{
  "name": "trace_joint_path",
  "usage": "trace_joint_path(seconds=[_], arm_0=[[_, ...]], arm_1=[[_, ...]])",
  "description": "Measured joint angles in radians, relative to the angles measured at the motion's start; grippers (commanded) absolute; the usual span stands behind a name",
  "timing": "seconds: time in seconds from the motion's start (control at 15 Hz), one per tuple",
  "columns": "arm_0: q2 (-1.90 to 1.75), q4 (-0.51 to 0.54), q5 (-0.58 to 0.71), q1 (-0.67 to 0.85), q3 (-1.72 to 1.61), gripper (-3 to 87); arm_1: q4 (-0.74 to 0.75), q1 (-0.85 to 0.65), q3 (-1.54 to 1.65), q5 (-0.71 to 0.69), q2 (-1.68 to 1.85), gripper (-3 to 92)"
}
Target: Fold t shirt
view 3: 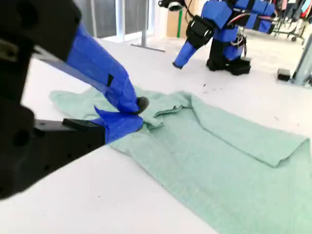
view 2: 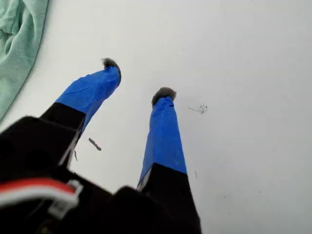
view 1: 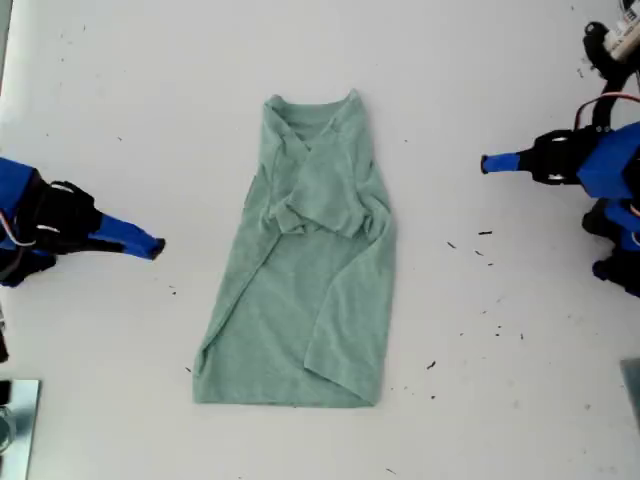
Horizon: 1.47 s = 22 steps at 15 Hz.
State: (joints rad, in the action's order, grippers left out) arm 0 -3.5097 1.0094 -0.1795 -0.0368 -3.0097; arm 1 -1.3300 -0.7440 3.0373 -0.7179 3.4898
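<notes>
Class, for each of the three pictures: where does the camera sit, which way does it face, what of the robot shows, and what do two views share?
Exterior view: overhead, looking straight down on the table and shirt; my second gripper at its left, my first gripper at its right.
First wrist view: on my first gripper, facing down at bare table; its open fingers show.
Second wrist view: on my second gripper, low, looking across the shirt to the first arm.
Shared: all three see the shirt.

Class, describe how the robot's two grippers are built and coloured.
My first gripper has two long fingers wrapped in blue tape, with dark worn tips, on a black body with red and white cables. My second gripper has the same blue-taped fingers on a black body.
</notes>
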Motion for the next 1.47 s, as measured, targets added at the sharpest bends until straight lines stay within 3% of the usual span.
trace_joint_path(seconds=[0.2,0.4,0.47,0.6,0.93,1.47], arm_0=[[0.439,0.14,-0.124,-0.094,0.371,-0.3],[0.953,0.442,-0.308,-0.301,0.902,0.3],[1.078,0.512,-0.353,-0.351,1.063,5.1],[1.239,0.571,-0.374,-0.428,1.27,24.8],[1.419,0.552,-0.325,-0.445,1.358,26.8],[1.654,0.222,-0.232,-0.365,1.069,25.7]], arm_1=[[0.0,0.0,0.0,0.0,0.0,16.6],[0.0,0.0,0.0,0.0,0.0,16.6],[0.0,0.0,0.0,0.0,0.0,16.6],[0.0,0.0,0.0,0.0,0.0,16.6],[0.0,0.0,0.0,0.0,0.0,16.6],[0.0,0.0,0.0,0.0,0.0,16.6]])
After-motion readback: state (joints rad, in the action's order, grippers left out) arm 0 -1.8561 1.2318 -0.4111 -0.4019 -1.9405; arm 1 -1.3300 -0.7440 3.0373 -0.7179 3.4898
